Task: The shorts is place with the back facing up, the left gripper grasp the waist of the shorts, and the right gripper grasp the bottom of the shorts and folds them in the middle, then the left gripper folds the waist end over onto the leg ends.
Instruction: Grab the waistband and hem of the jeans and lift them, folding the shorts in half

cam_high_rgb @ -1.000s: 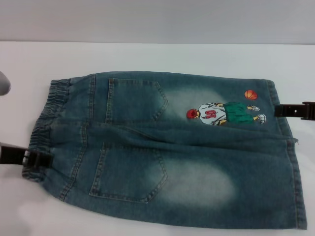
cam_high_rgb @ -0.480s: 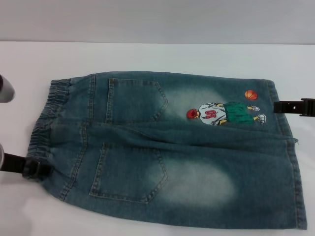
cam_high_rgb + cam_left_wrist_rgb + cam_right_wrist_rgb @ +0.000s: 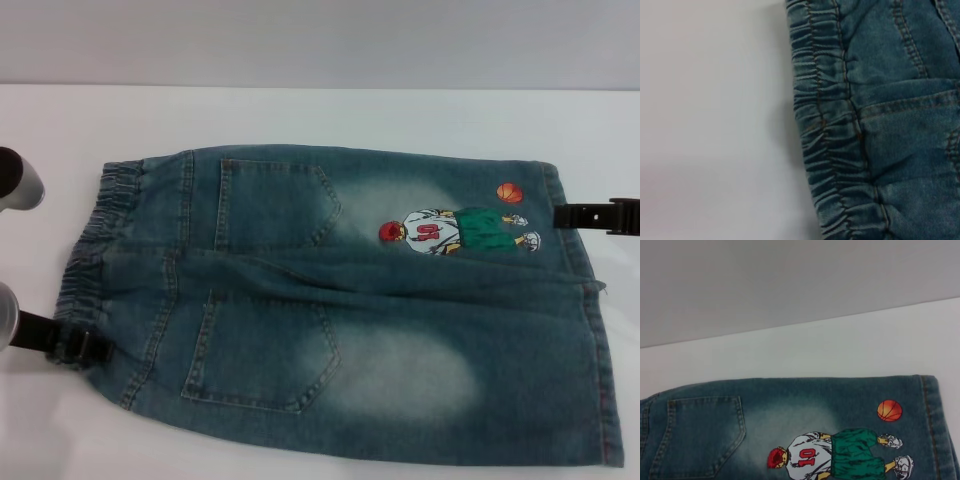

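Faded blue denim shorts (image 3: 350, 300) lie flat, back pockets up, on the white table (image 3: 300, 115), the black left gripper (image 3: 68, 344) at the ruffled waistband's near corner and the slim black right gripper (image 3: 585, 216) well above the far leg hem (finger state unclear on both).

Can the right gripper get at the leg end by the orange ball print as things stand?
Probably yes. The right gripper hovers well above the hem beside the orange ball print, and nothing lies between them. The shorts lie flat on the white table.
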You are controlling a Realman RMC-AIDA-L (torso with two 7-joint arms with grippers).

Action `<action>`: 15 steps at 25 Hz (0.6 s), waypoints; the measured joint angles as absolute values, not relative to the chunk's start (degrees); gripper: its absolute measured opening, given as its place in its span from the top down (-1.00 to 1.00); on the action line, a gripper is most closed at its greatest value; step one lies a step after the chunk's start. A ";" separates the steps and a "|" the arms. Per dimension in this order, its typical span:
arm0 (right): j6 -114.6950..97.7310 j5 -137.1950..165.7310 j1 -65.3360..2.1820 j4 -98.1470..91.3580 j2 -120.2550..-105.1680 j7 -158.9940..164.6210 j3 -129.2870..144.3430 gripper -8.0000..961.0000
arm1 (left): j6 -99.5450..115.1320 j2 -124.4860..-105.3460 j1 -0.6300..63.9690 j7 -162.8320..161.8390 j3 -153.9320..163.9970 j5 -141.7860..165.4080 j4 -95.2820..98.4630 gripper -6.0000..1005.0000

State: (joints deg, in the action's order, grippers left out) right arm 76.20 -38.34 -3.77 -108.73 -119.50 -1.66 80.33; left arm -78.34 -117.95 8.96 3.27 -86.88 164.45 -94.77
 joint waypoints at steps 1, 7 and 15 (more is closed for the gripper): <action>76.19 -38.34 -3.80 -108.77 -119.49 -1.67 80.33 -0.51 | -78.34 -117.95 8.96 3.27 -86.88 164.45 -94.77 -0.54; 76.19 -38.43 -3.96 -108.90 -119.46 -2.16 80.32 -0.51 | -78.45 -117.95 8.96 3.05 -86.87 164.45 -94.74 -0.54; 76.34 -38.61 -3.95 -109.04 -119.44 -2.30 80.34 -0.51 | -79.15 -117.95 9.02 2.70 -86.60 164.45 -94.70 -0.54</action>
